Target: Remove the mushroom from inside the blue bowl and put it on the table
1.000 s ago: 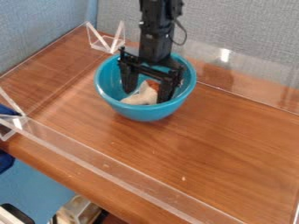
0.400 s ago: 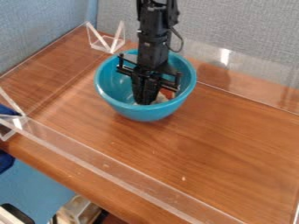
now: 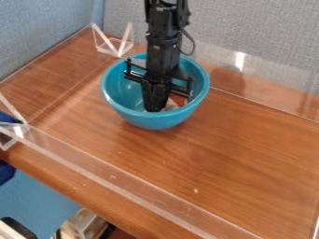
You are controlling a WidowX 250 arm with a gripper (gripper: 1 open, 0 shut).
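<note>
The blue bowl (image 3: 125, 110) stands on the table (image 3: 200, 163), toward its back left. My gripper (image 3: 155, 103) points straight down into the bowl, its black fingers (image 3: 149, 93) drawn together near the bottom. The mushroom lay between those fingers a moment ago and still shows in bits at the bottom of the bowl; the shut fingers hide most of it. The bowl's inside looks otherwise bare around the fingers.
Low clear acrylic walls edge the table: a front wall (image 3: 137, 182), a back wall (image 3: 249, 65) and a back-left corner piece (image 3: 112, 39). A clear bracket (image 3: 10, 131) sits at the left edge. Bare wood lies in front of and to the right of the bowl.
The fingers stood wide apart around the white mushroom one second ago and have since closed together over it. The arm has stayed in the same place in the bowl.
</note>
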